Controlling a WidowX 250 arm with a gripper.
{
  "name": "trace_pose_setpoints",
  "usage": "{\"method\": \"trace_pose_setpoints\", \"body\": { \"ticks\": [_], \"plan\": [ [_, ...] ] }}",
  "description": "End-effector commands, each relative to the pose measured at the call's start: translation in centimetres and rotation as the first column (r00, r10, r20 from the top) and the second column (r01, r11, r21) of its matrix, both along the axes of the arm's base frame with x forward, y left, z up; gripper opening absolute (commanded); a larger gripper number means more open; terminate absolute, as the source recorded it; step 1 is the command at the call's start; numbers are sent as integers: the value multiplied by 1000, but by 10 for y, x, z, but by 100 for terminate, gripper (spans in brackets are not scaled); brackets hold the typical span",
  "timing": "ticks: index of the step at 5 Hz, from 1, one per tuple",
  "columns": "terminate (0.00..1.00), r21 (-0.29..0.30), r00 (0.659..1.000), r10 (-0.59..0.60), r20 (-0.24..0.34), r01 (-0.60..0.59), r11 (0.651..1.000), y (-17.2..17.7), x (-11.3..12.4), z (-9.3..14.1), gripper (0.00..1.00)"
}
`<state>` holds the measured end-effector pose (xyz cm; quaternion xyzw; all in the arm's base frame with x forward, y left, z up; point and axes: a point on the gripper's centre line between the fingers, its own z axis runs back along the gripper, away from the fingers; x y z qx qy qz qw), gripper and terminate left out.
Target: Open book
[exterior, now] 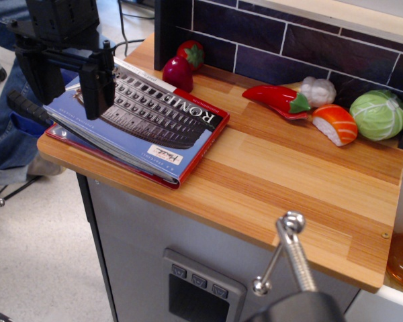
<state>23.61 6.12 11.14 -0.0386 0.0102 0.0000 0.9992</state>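
Observation:
The book (154,121) lies at the left end of the wooden counter (289,181). It has a blue cover with a grey Colosseum photo, white "ROME" on a black band, and red edging. Its cover is raised a little above the pages along the front and left edges. My black gripper (64,104) hangs over the book's left end with its jaws wide apart. The right finger (96,84) stands on or just over the cover, and the left finger (35,74) is beyond the book's left edge. I cannot tell whether either finger touches the cover.
Toy foods line the back of the counter by the dark tile wall: two red fruits (180,67), a red pepper (275,99), garlic (319,90), salmon sushi (336,124) and a cabbage (378,114). A metal rod with ball ends (292,251) sticks up in the foreground. A person's jeans (0,127) show at left.

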Motion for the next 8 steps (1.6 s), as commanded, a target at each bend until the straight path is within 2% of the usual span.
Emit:
{"method": "trace_pose_setpoints", "body": {
  "ticks": [1, 2, 4, 5, 6, 7, 8],
  "plan": [
    [0, 0, 1000, 0, 0, 0, 1000, 0, 0, 0, 100],
    [0, -15, 997, -15, 71, 16, 1000, 23, 20, 3, 100],
    [0, -1, 991, -91, 98, 92, 996, 50, 43, -13, 100],
    [0, -26, 989, -116, 91, 119, 993, 61, 54, -24, 100],
    [0, 2, 987, -122, 105, 123, 992, 74, 66, -38, 100],
    [0, 11, 989, -114, 89, 114, 993, 79, 73, -44, 100],
    [0, 18, 990, -115, 88, 114, 993, 77, 72, -53, 100]
  ]
}}
